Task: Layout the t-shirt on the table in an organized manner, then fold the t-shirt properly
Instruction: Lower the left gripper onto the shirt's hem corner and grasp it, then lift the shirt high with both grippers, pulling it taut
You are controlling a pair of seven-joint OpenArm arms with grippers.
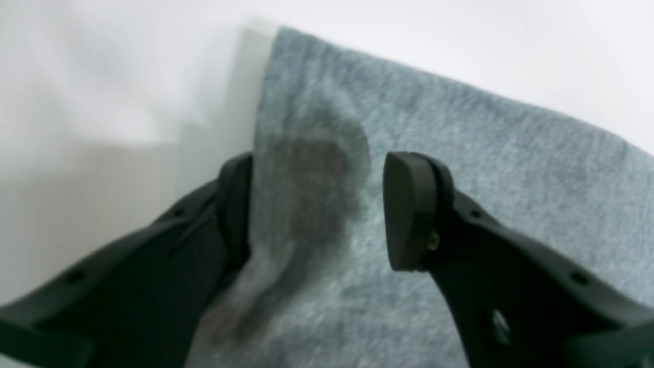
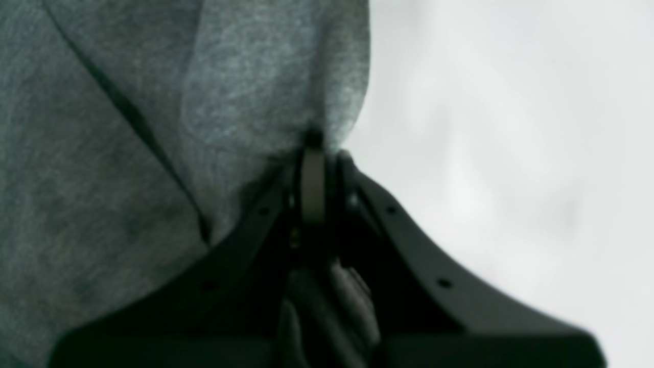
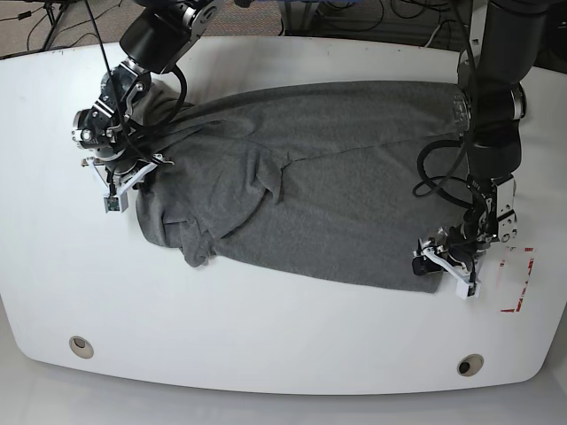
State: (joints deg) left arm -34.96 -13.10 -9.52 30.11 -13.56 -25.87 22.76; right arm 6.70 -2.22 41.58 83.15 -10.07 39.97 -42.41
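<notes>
T-shirt [image 3: 310,177] sprawled mid-table [image 3: 266,336], bunched at frame left. Right gripper [image 2: 319,153] clenched on fabric there; left gripper [image 1: 317,204] spread over corner, lower right. We'd close left first, then pull both apart evenly, low.

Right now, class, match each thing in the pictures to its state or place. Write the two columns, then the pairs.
Column one:
1. left gripper
2. right gripper
3. t-shirt
4. red-and-white tape mark

Column two:
A. spread out on the white table, one end bunched
B. jaws apart at a cloth corner
C. on the tabletop, beside the left arm
D. jaws shut on a pinch of grey cloth

Pairs: 1-B, 2-D, 3-A, 4-C
</notes>
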